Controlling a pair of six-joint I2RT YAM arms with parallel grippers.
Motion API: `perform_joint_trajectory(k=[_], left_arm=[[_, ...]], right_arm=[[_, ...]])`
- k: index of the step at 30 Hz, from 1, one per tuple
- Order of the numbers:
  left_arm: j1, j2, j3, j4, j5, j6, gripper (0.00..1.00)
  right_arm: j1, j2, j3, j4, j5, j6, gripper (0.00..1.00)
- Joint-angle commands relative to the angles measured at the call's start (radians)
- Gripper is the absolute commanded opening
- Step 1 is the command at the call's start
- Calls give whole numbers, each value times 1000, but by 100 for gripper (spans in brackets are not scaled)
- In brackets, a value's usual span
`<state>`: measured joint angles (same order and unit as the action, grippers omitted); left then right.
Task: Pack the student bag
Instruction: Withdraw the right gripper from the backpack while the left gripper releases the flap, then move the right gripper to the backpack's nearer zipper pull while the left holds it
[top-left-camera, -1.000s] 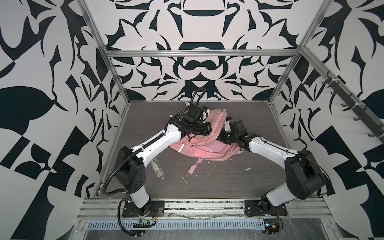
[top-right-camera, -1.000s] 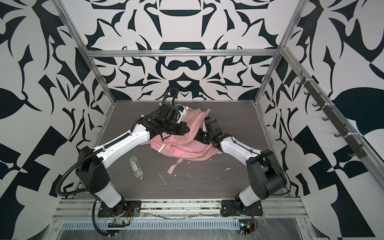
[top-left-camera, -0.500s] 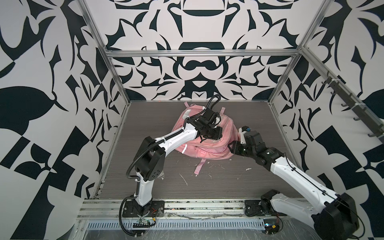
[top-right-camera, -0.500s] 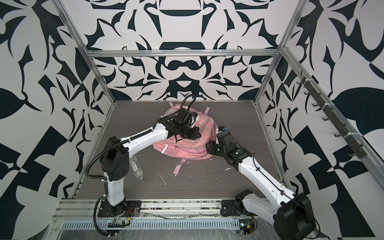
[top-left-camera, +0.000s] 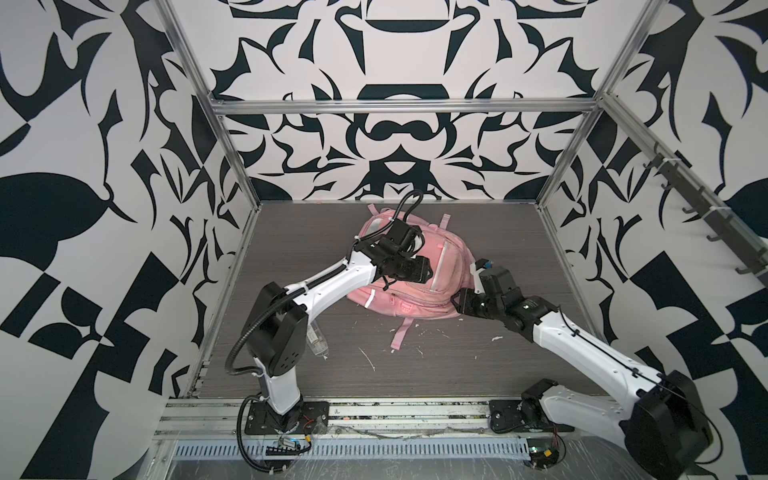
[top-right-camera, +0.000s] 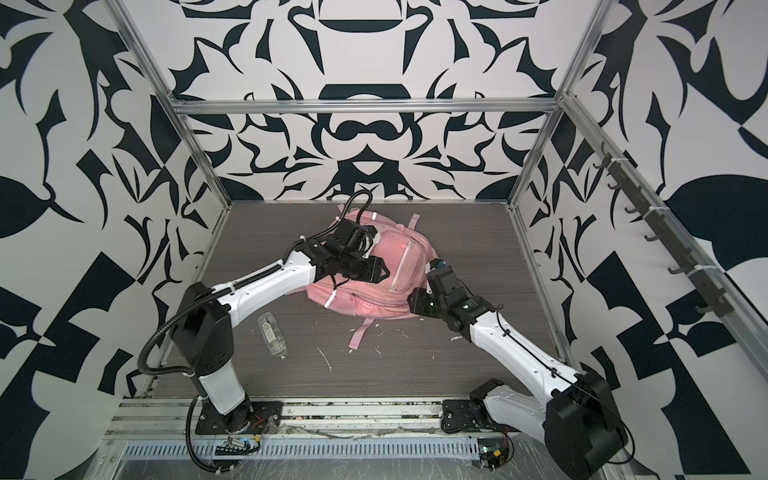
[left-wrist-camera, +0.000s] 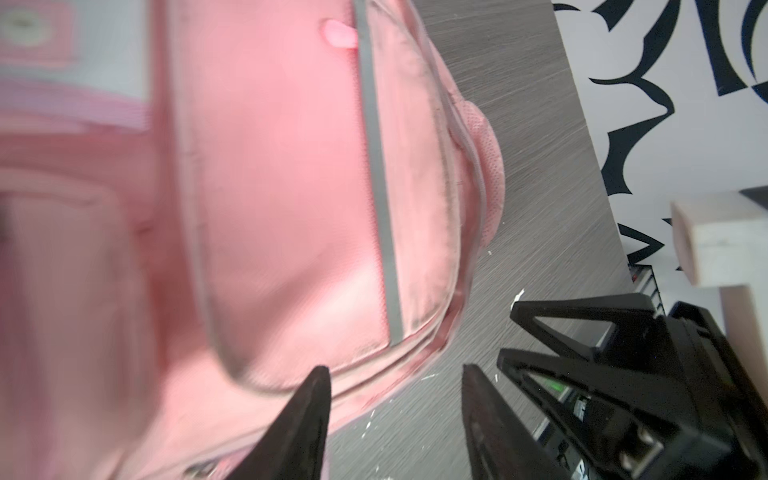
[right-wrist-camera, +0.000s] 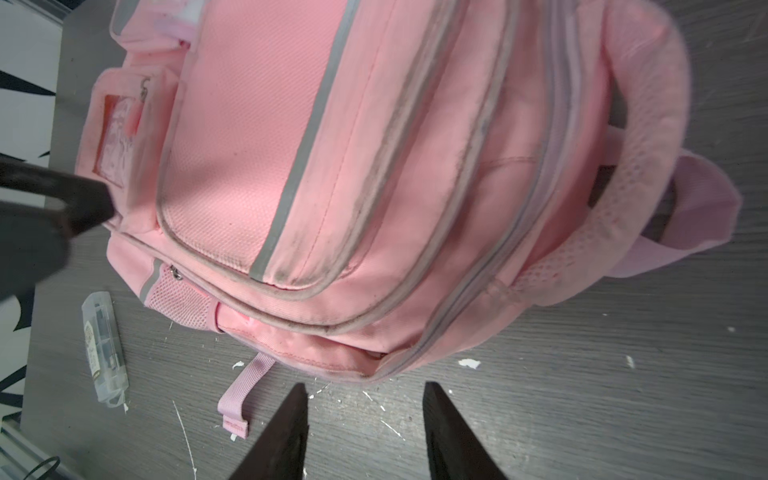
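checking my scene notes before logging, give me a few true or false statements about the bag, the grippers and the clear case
The student bag lies on the table. True.
The left gripper is shut on the bag. False: its jaws stand apart, holding nothing.
The right gripper is open and empty. True.
The clear plastic case sits on the bag. False: it lies on the table, apart from the bag, near the left arm.

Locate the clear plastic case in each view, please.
Top view: clear plastic case partly behind the left arm.
Top view: fully visible beside that arm.
Left wrist: not in it.
Right wrist: case near the loose strap.
Landmark: that strap of the student bag.
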<state>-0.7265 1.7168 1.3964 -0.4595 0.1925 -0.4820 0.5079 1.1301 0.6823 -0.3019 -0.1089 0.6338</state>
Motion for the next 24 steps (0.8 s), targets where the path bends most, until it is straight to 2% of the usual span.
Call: perform_joint_trajectory(k=[1,14,24], left_arm=[[55,-93,-115,51,0,-40,54],[230,-322,-516,280,86,-307,53],[318,-308,-650,434,182,-439,53]], right_arm=[[49,32,37,78,8,29,48],[293,286,227,94,179,20,44],[408,441,366,67,263,40,41]])
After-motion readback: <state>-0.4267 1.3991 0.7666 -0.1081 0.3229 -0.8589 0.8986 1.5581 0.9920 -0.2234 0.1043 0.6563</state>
